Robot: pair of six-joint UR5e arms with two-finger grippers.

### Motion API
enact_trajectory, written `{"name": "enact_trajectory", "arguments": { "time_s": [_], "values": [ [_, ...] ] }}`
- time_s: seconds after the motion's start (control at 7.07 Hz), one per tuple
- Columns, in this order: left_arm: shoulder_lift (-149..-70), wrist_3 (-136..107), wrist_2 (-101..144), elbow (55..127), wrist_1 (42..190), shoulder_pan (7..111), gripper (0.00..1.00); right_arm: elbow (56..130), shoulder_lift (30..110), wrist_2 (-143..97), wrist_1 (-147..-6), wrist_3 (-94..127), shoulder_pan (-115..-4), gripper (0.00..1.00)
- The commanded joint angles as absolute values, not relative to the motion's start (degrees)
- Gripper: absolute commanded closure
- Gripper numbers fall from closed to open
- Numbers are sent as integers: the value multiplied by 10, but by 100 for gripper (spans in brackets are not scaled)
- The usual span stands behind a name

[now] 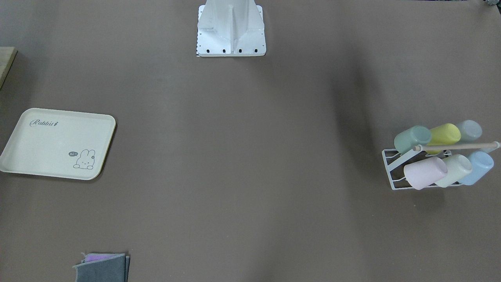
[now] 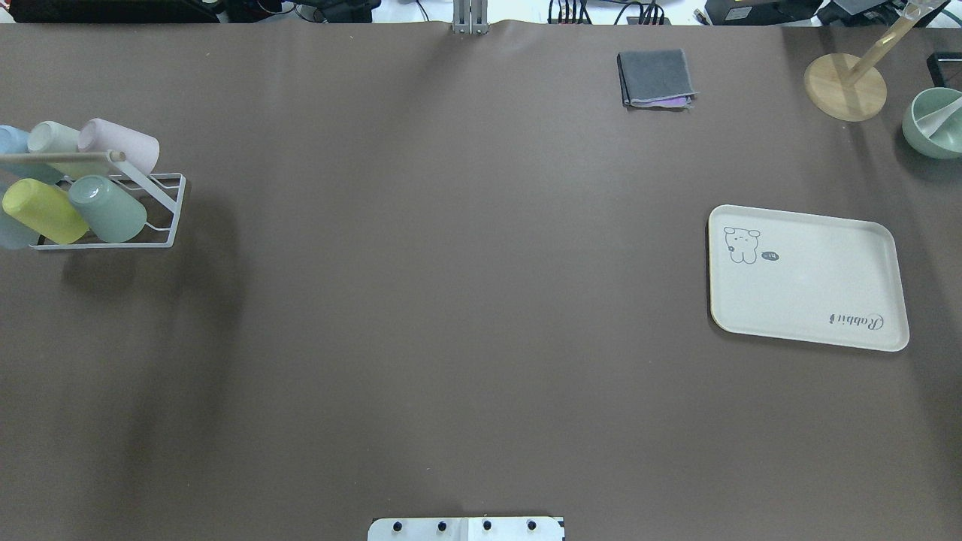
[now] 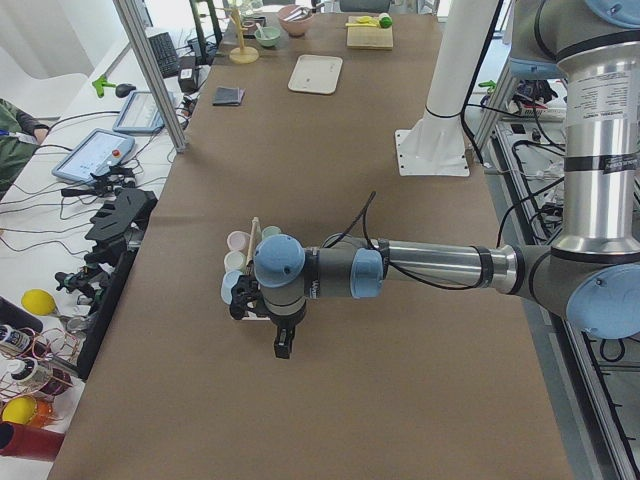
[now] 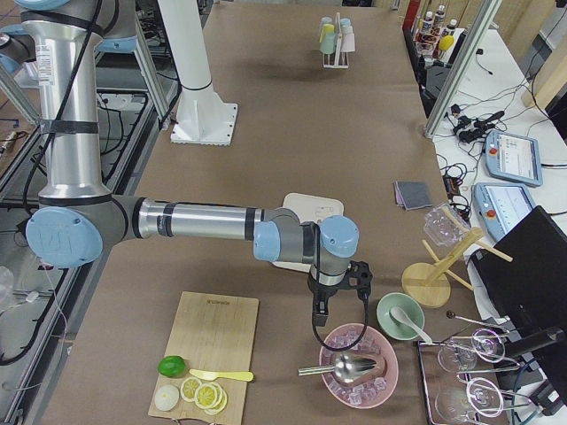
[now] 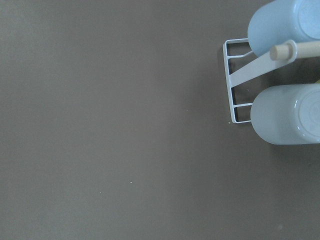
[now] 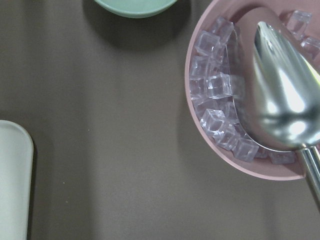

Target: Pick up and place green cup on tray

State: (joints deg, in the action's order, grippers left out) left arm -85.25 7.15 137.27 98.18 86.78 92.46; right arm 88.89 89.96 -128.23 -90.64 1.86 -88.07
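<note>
Brown table (image 1: 250,156): one tray (image 1: 51,145), six cups (image 1: 424,172)

Both grippers show only in the side views. The left gripper (image 3: 283,343) and the right gripper (image 4: 318,310) are empty there, but too small to judge whether they are open or closed. The tray (image 6: 12,185) is cut off by the right wrist view's left edge.
</note>
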Motion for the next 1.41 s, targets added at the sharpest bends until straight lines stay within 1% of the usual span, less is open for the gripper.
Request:
{"name": "enact_trajectory", "arguments": {
  "time_s": [0.0, 0.85, 1.13, 1.27],
  "values": [
    [-853, 71, 1373, 983, 864, 924, 1, 886, 898, -1283, -907, 19, -881, 0],
    [-851, 72, 1374, 985, 870, 925, 1, 887, 885, -1294, -898, 20, -849, 0],
    [-850, 74, 1382, 988, 870, 924, 1, 879, 889, -1295, -820, 116, -804, 0],
    [-849, 77, 1396, 988, 872, 924, 1, 868, 897, -1295, -783, 128, -792, 0]
  ]
}}
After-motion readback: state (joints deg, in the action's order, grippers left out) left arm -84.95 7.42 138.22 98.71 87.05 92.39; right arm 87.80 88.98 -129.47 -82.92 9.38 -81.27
